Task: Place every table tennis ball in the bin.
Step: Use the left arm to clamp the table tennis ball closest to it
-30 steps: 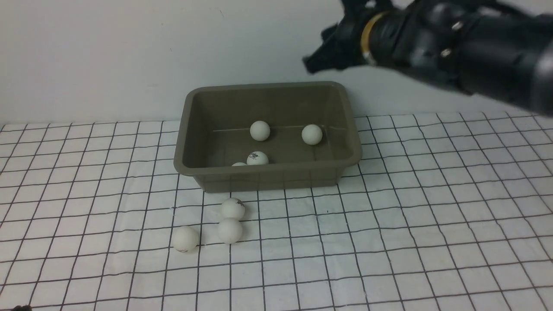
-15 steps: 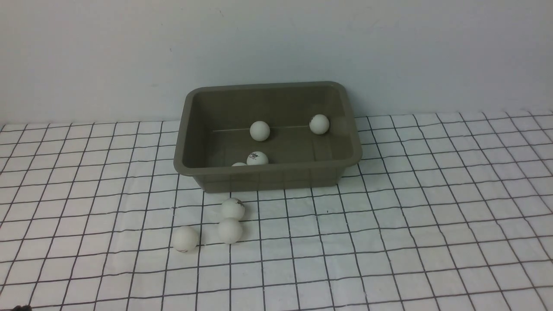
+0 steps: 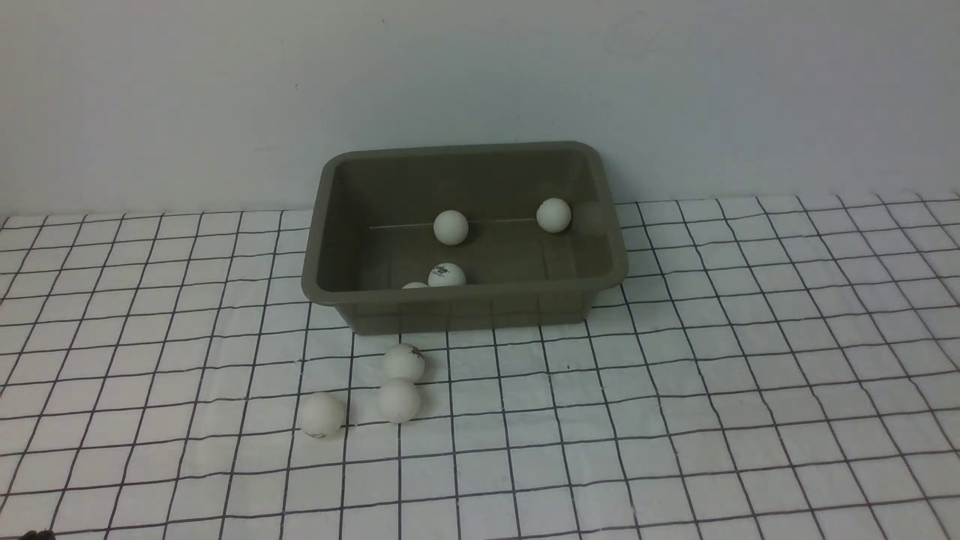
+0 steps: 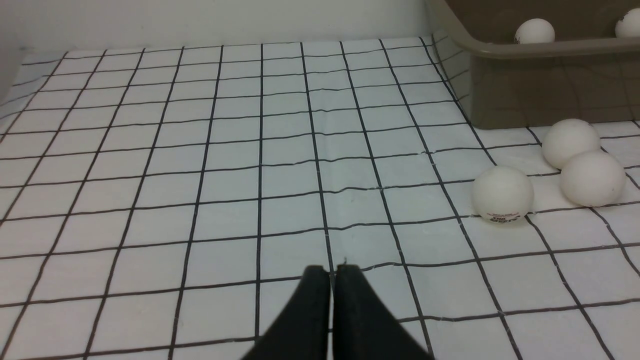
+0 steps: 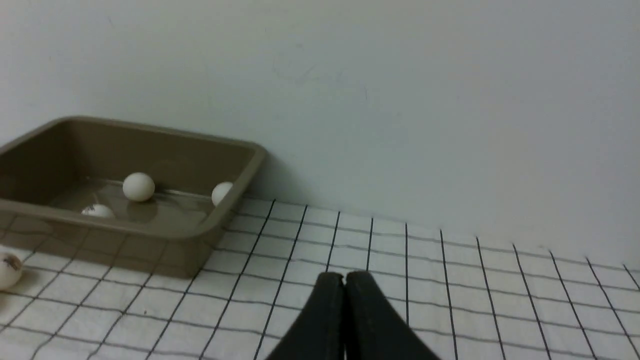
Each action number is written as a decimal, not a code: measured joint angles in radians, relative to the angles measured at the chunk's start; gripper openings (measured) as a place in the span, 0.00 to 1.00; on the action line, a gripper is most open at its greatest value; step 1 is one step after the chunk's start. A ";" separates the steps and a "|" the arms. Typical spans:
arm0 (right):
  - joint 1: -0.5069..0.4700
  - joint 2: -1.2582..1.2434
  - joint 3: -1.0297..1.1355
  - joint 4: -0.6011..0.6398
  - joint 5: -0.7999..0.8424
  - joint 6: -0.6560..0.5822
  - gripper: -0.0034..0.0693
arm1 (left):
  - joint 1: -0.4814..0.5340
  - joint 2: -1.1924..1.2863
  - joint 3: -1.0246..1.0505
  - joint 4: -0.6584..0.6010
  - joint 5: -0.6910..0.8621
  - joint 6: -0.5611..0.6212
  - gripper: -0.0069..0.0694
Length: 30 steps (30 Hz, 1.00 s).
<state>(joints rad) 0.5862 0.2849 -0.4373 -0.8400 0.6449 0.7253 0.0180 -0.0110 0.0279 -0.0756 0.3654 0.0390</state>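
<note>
The olive-grey bin [image 3: 322,232] stands at the back centre against the wall. Several white table tennis balls lie inside it: one at mid-floor [image 3: 451,226], one by the right wall [image 3: 553,214], one with a logo near the front wall [image 3: 446,275], and one only partly showing behind the front rim [image 3: 415,285]. Three balls lie on the cloth in front of the bin [image 3: 404,362], [image 3: 399,400], [image 3: 322,414]. My left gripper [image 4: 330,270] is shut and empty, low over the cloth left of those balls [image 4: 502,193]. My right gripper [image 5: 344,275] is shut and empty, right of the bin [image 5: 240,175]. Only a dark tip of the left gripper shows in the front view, at the bottom left corner.
A white cloth with a black grid [image 3: 675,390] covers the table. A plain pale wall [image 3: 225,90] rises directly behind the bin.
The right arm has withdrawn from above the bin and out of the front view, its gripper closing. The ball it dropped rolled to the bin's right wall and settled there.
</note>
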 joint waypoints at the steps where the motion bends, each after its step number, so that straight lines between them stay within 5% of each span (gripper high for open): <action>1: 0.000 -0.011 0.018 0.032 0.016 -0.021 0.03 | 0.000 0.000 0.000 0.000 0.000 0.000 0.09; 23: 0.000 -0.014 0.058 0.081 0.032 -0.076 0.02 | 0.000 0.000 0.000 -0.005 0.000 -0.001 0.09; 30: 0.000 -0.014 0.059 0.082 0.035 -0.078 0.02 | 0.000 0.000 0.000 -0.342 0.000 -0.140 0.09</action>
<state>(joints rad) 0.5862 0.2711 -0.3780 -0.7580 0.6796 0.6476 0.0180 -0.0110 0.0279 -0.4179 0.3654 -0.1012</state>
